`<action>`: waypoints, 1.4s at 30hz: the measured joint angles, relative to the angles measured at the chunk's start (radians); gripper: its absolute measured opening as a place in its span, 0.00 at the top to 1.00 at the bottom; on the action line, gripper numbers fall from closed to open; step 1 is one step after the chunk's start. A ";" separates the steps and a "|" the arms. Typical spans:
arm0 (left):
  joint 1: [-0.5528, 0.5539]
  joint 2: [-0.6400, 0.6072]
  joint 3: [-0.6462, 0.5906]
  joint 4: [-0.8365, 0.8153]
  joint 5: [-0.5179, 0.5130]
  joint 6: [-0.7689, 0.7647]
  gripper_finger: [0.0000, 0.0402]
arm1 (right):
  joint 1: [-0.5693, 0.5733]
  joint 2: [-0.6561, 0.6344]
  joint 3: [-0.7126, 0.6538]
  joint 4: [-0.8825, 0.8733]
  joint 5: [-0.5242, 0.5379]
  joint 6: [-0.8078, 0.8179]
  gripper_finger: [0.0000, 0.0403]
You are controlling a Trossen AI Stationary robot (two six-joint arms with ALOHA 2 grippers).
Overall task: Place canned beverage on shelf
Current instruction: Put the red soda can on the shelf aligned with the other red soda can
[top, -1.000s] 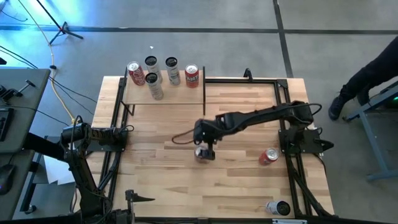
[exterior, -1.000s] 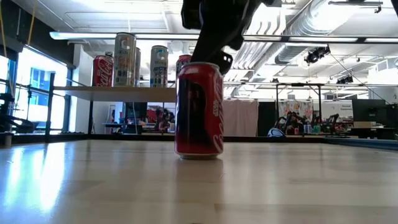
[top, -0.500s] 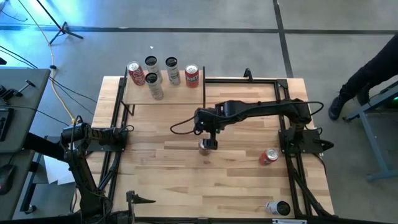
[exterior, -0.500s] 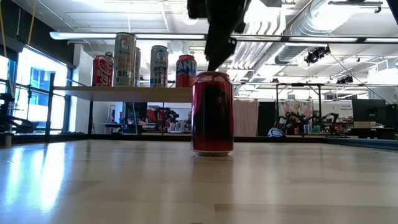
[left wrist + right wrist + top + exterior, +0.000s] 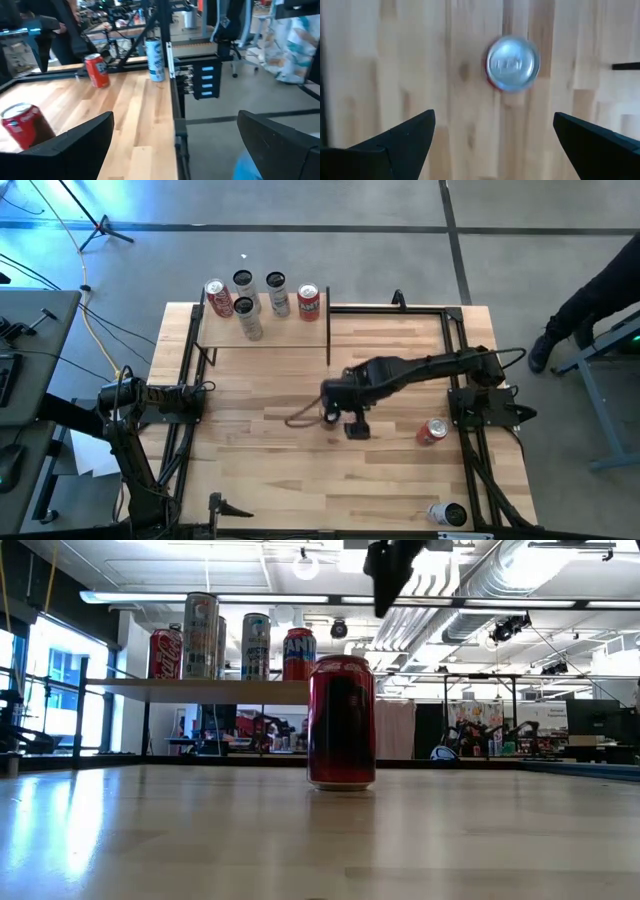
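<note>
A red can (image 5: 342,722) stands upright on its base in the middle of the plank table; it also shows in the high view (image 5: 329,418) and, top up, in the right wrist view (image 5: 513,63). My right gripper (image 5: 355,427) is open and empty, hanging above the can and a little to its right (image 5: 388,580), fingers pointing down (image 5: 493,125). The shelf (image 5: 262,323), a pale board on black posts, stands at the far left and carries several upright cans (image 5: 200,635). My left gripper (image 5: 205,390) waits open at the table's left (image 5: 175,125).
A red can (image 5: 432,431) stands on the table near the right arm's base. A pale can (image 5: 447,513) sits at the near right corner. Black frame rails (image 5: 400,308) run along the far and side edges. A person (image 5: 600,280) stands beyond the right edge.
My right gripper, which was on the red can's top, has shifted the can a little toward the far and right edges, turning it about. It has then come off the can, risen and moved toward the right and near edges. The can stays upright.
</note>
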 joint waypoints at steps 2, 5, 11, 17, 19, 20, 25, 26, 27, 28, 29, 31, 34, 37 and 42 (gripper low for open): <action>0.000 0.000 0.000 0.000 0.023 -0.001 0.01 | 0.021 0.000 -0.016 -0.030 0.042 -0.070 0.02; 0.000 0.000 0.000 0.000 0.049 -0.001 0.01 | 0.052 0.000 -0.043 -0.022 0.115 -0.209 0.02; 0.000 0.000 0.000 0.000 0.087 -0.002 0.01 | 0.090 0.000 -0.091 0.034 0.244 -0.461 0.02; 0.000 0.000 0.000 0.000 0.105 -0.001 0.01 | 0.085 0.000 -0.108 0.103 0.297 -0.544 0.02; 0.000 0.000 0.000 0.000 0.105 -0.002 0.01 | 0.072 0.000 -0.108 0.143 0.300 -0.579 0.02; 0.000 0.000 0.000 0.000 0.105 -0.001 0.01 | 0.065 0.000 -0.108 0.160 0.295 -0.610 0.02; 0.000 0.000 0.000 0.000 0.105 -0.001 0.01 | 0.037 0.017 -0.107 0.223 0.196 -0.747 0.02; 0.000 0.000 0.000 0.000 0.105 -0.001 0.01 | 0.032 0.026 -0.107 0.225 0.181 -0.773 0.02; 0.000 0.000 0.000 0.000 0.105 -0.001 0.01 | 0.027 0.036 -0.107 0.226 0.167 -0.802 0.02; 0.000 0.000 0.000 0.000 0.105 -0.001 0.01 | 0.021 0.046 -0.107 0.225 0.148 -0.828 0.02; 0.000 0.000 0.000 0.000 0.105 -0.001 0.01 | 0.016 0.053 -0.107 0.225 0.128 -0.850 0.02; 0.000 0.000 0.000 0.000 0.105 -0.001 0.01 | 0.004 0.068 -0.107 0.224 0.097 -0.882 0.02; 0.000 0.000 0.000 0.000 0.105 -0.001 0.01 | -0.014 0.085 -0.107 0.217 0.078 -0.920 0.02; 0.000 0.000 0.000 0.000 0.105 -0.001 0.01 | -0.030 0.088 -0.107 0.209 0.067 -0.959 0.02; 0.000 0.000 0.000 0.003 0.104 -0.001 0.01 | -0.060 0.088 -0.107 0.218 0.030 -1.027 0.02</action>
